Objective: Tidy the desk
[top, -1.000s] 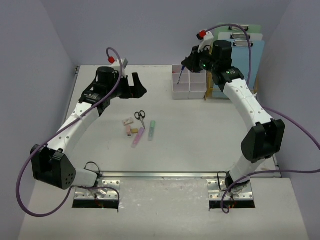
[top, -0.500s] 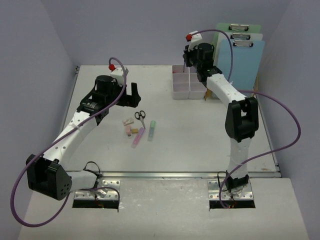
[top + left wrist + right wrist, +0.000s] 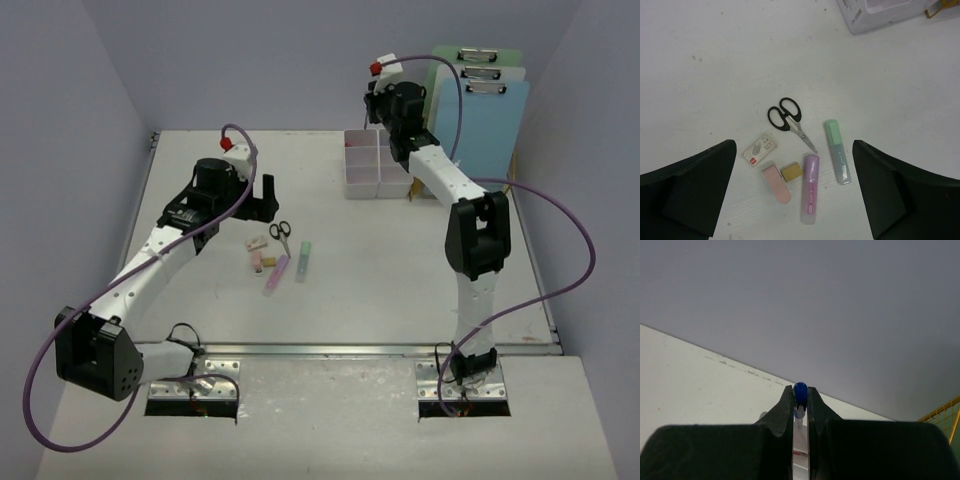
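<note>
On the white desk [image 3: 400,290] lie black-handled scissors [image 3: 281,236], a green highlighter [image 3: 304,260], a purple highlighter [image 3: 276,274] and small items. The left wrist view shows the scissors [image 3: 789,120], green highlighter [image 3: 837,151], purple highlighter [image 3: 810,188], a pink eraser [image 3: 776,183], a tan block [image 3: 791,171] and a small staple box [image 3: 760,149]. My left gripper [image 3: 262,195] hovers open above them, its jaws wide on either side [image 3: 794,150]. My right gripper [image 3: 372,112] is raised over the white organizer box [image 3: 378,165], shut on a blue-capped pen [image 3: 800,392] that hangs downward.
Clipboards [image 3: 482,110] stand in a gold wire rack [image 3: 946,415] at the back right, beside the organizer. The organizer's corner [image 3: 880,12] shows at the top of the left wrist view. A metal rail [image 3: 320,349] runs along the near desk edge.
My right arm has swung back and down, carrying the pen from the organizer's front compartment to above its back. My left gripper has shifted slightly nearer the scissors.
</note>
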You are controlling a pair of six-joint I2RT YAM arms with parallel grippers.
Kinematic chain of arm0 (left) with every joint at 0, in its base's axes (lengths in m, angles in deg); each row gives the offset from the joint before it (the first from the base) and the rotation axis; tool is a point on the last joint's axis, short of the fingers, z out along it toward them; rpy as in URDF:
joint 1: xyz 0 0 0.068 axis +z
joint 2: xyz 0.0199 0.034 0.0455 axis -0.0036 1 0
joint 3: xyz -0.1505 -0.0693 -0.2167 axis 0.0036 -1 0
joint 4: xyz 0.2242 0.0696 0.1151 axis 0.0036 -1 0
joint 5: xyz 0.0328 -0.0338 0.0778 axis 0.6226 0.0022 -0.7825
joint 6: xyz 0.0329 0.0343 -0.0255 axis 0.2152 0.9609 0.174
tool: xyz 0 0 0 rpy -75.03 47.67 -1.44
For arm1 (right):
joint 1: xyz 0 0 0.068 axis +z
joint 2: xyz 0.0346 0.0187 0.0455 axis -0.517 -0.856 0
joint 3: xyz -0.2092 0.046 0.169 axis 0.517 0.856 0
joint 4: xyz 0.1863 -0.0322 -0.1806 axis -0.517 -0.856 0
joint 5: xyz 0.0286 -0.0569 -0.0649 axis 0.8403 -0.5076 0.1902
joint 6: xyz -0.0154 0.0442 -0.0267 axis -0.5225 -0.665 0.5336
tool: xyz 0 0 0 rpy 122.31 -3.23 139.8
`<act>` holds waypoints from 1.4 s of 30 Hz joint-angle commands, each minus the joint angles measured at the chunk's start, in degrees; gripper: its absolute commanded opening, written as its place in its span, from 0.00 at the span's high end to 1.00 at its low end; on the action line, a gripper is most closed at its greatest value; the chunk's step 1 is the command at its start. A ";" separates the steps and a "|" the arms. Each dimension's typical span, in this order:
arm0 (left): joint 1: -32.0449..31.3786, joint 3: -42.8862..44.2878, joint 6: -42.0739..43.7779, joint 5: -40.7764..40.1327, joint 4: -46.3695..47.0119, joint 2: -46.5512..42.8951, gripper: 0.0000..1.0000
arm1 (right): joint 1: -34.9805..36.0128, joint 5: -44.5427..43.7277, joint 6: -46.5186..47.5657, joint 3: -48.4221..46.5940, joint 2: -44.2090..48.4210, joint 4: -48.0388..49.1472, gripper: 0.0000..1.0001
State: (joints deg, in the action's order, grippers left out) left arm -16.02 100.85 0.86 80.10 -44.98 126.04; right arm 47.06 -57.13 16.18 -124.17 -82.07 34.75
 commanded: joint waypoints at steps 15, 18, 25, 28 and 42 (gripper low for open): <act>-0.25 -1.64 4.25 -10.80 1.55 11.64 0.14 | 0.51 1.03 2.96 2.18 -0.19 -0.37 0.33; -1.06 1.23 0.43 -12.64 1.68 15.06 0.28 | 0.49 1.63 1.85 4.01 3.99 -2.08 0.29; -5.10 7.10 -4.74 -20.41 4.85 23.91 0.59 | 0.28 4.77 -1.85 14.69 19.20 -7.00 0.28; -5.04 11.83 -6.41 -20.42 1.70 31.16 0.68 | -0.16 5.76 -2.71 17.23 24.84 -11.86 0.28; -4.93 18.17 -8.75 -17.93 -2.27 43.77 0.67 | -2.04 13.93 -4.28 30.67 36.88 -23.52 0.25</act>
State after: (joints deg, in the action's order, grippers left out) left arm -21.13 115.96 -6.49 61.89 -46.34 168.39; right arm 45.09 -46.10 13.23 -94.30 -47.57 14.05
